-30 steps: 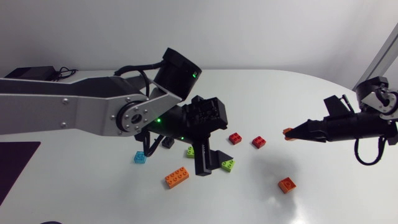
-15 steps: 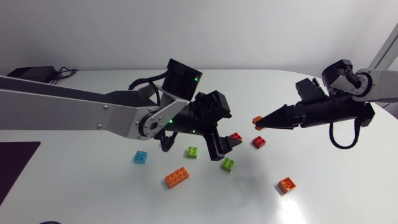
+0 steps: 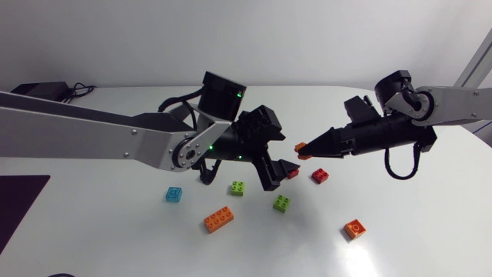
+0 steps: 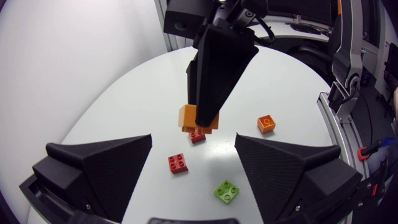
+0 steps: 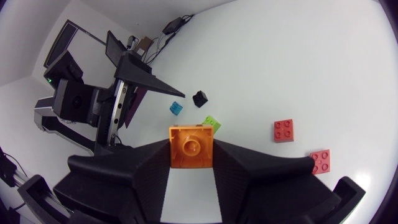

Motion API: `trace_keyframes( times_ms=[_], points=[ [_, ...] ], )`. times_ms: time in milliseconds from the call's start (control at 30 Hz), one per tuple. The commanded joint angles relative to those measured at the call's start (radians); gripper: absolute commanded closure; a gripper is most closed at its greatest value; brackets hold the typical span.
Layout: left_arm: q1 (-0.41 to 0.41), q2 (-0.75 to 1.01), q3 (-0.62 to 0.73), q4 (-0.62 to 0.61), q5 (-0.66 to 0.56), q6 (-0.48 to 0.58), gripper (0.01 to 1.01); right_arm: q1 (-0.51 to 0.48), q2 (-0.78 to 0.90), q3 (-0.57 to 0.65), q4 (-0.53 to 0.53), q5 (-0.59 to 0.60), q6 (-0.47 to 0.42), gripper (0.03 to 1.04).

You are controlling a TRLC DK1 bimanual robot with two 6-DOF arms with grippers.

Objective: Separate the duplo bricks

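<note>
Toward the left of the white table (image 3: 115, 238) a blue brick (image 3: 174, 194) lies flat, and the right wrist view shows a small black brick (image 5: 199, 98) near it. A long orange brick (image 3: 218, 220) sits nearer the front edge, apart from both. Beside it, further in, is a lime brick (image 3: 237, 188).

The left arm comes in from the left edge and reaches to the middle. The left gripper (image 3: 277, 172) hangs above the table with its two wedges spread wide and nothing gripped; its own wrist view shows the right gripper with an orange brick, and table and loose bricks beyond them. A second lime brick (image 3: 282, 203) lies just in front of it. A red brick (image 3: 290, 172) is partly hidden behind one of its fingers, and a second red brick (image 3: 320, 175) lies a little apart to the right.

The right arm comes in from the right edge. The right gripper (image 3: 310, 145) points at the left one, close but not touching. It is clamped on a held orange brick (image 3: 301, 148), raised off the table above the red ones; the right wrist view shows both fingers pressing its opposite sides. A square orange brick (image 3: 354, 228) lies alone toward the front right, well apart from the rest
</note>
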Motion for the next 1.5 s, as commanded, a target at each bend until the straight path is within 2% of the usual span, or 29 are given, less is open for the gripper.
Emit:
trace_keyframes(
  times_ms=[0,267,600,1133,1467],
  points=[
    [-0.003,0.023,0.007,0.023,0.003,-0.039,0.121,0.021,0.013,0.015,0.029,-0.008,0.069,0.69],
    [-0.006,0.026,-0.004,0.048,-0.001,-0.039,0.166,0.065,-0.010,0.010,0.074,-0.005,0.147,0.69],
    [-0.007,0.049,-0.002,0.065,-0.017,-0.039,0.385,0.079,-0.062,-0.007,0.077,-0.005,0.179,0.69],
    [-0.009,0.015,-0.015,0.075,-0.029,-0.051,0.390,0.102,-0.082,-0.061,0.146,-0.002,0.233,0.70],
    [-0.006,0.001,-0.013,0.089,-0.041,-0.060,0.734,0.102,-0.074,-0.082,0.150,0.000,0.234,0.70]
  ],
)
